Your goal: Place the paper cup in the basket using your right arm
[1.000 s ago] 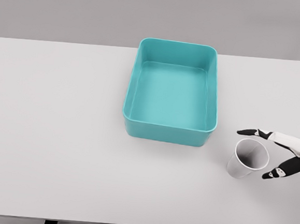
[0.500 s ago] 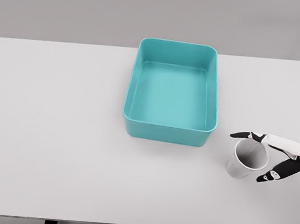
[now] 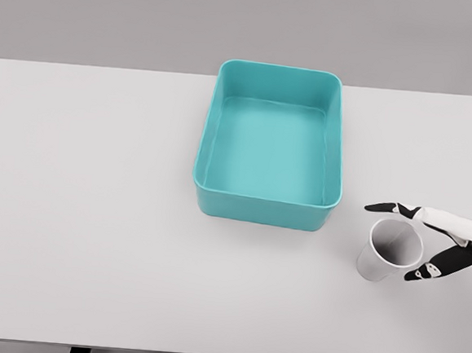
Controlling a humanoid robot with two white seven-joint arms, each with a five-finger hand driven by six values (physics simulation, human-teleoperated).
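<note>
because the paper cup [image 3: 389, 251] stands near the right end of the white table [image 3: 94, 214], my right hand [image 3: 444, 238] comes in from the right edge, which is the short way to reach it. the cup sits on its bottom with its open top tipped a bit toward me, so i can see down inside it, and it looks empty. it is on the table, not in the basket yet. the teal basket [image 3: 266, 207] is up and to the left of the cup, near it but not touching, and nothing is in it. my hand is open, with the fingers spread out. one dark fingertip [image 3: 376, 208] reaches past the far side of the cup's rim, and another one sits by the near right side, so the cup's top is between them. i think i hold my fingers wide like this so the cup can fit in before i squeeze. i cannot tell if any finger is touching the cup, and i am not gripping it. i think the next job is to close gently, since a paper cup can squash or tip over. my left arm does not show at all.
</note>
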